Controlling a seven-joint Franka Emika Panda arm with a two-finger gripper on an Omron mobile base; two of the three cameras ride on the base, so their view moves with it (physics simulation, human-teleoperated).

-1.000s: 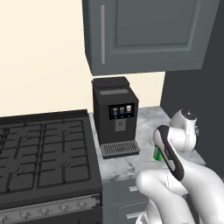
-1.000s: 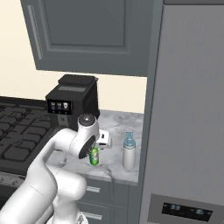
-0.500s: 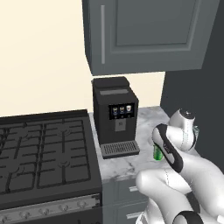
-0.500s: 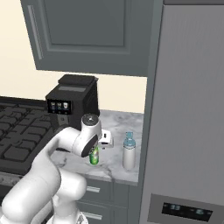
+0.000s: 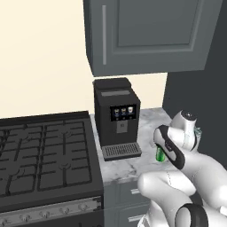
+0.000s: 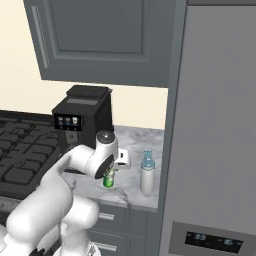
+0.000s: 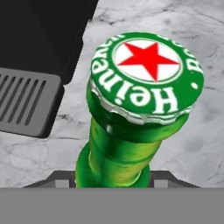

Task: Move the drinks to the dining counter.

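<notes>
gripper (image 6: pixel 109 172) clamped on the green beer bottle (image 7: pixel 131 122)

bottle stands at centre frame on the marble worktop (image 6: pixel 135 145), right of the black coffee machine (image 5: pixel 116 117); the pale bluish drink (image 6: pixel 146 173) stands just right of it.

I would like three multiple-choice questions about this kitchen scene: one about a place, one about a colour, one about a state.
1. Where does the bottle stand?
A. on the stove
B. on the marble worktop, right of the coffee machine
C. inside the cabinet

2. What colour is the star on the bottle's cap?
A. red
B. white
C. blue

3. What is the hand doing?
A. hanging open above the stove
B. holding the coffee machine
C. shut on the bottle

Answers:
1. B: it stands on the worktop beside the coffee machine.
2. A: a red star sits on the green cap.
3. C: its tips sit against the bottle's neck.
</notes>
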